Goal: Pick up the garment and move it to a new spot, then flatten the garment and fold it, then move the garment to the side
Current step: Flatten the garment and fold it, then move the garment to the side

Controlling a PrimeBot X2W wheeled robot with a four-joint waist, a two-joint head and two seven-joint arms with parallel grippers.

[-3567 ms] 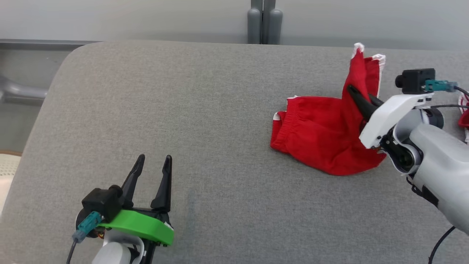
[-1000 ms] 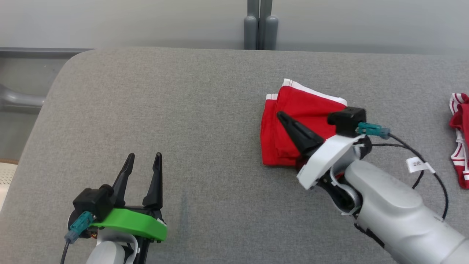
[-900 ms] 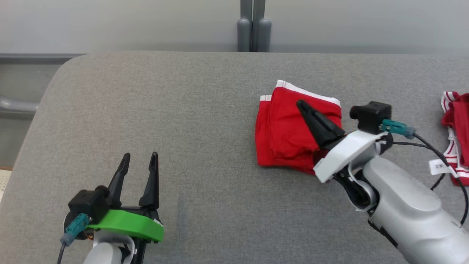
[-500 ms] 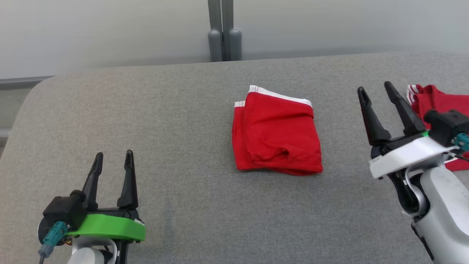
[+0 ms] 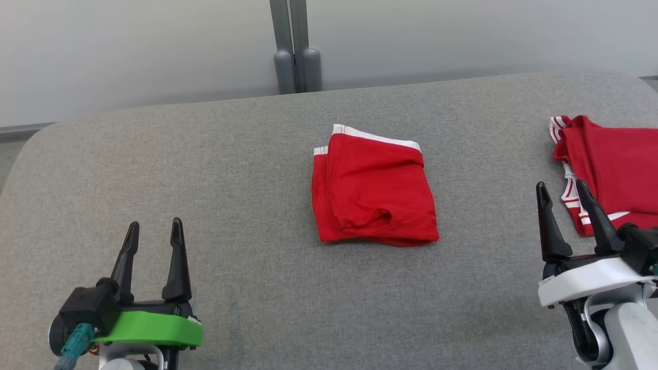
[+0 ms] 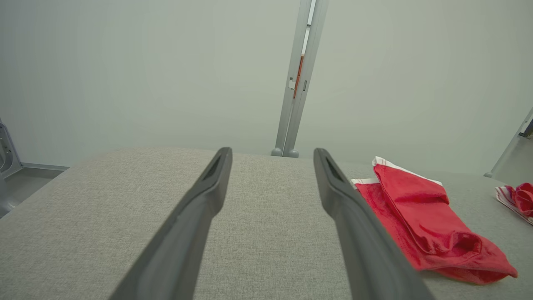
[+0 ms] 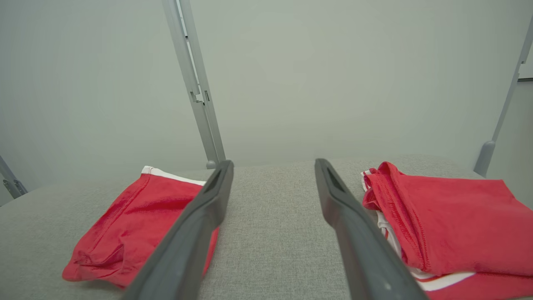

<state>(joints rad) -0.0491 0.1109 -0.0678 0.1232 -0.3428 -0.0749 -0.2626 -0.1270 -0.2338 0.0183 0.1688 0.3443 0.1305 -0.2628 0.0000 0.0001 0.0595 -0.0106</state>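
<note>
1 folded garment [image 5: 372,192] lies apart from red pile [image 5: 611,164].

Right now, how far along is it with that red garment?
Done: the red garment lies folded in the middle of the grey surface. In hand: nothing; the left gripper and right gripper stand open and empty. Left: nothing.

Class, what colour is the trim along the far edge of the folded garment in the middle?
White, on a red folded garment; clearest in the head view.
</note>
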